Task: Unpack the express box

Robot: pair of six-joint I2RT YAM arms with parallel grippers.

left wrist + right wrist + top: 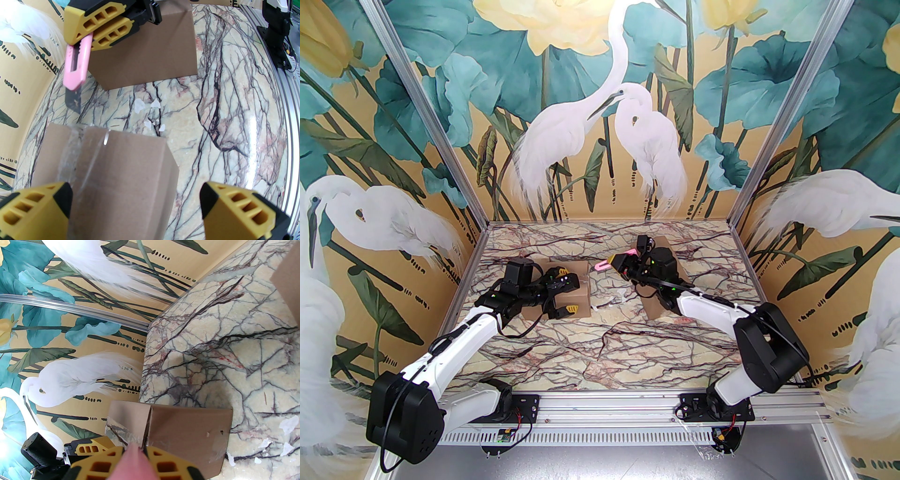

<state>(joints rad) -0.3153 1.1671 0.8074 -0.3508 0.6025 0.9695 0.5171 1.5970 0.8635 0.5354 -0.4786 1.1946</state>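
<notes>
The express box (580, 293) (112, 168) (185, 427) is sitting closed on the marble desk (600, 347), at about 10 o'clock from the desk's centre in the top view. Clear tape is running along its top seam. The left pincer (566, 289) (134, 196) is hovering over this box with its 2 yellow fingers (236, 211) spread wide apart; 1 is overlapping the box top and the other is hanging off its side, gripping nothing. The right pincer (623, 260) (90, 37) (133, 455) is clamping a pink utility knife (603, 265) (76, 68) (134, 462), whose dark blade is sticking out and pointing toward 9 o'clock, near the box's taped edge. A second cardboard box (656, 307) (150, 58) (288, 284) is lying at about 2 o'clock under the right arm. White scraps (140, 105) (288, 425) are lying on the desk between the 2 boxes.
</notes>
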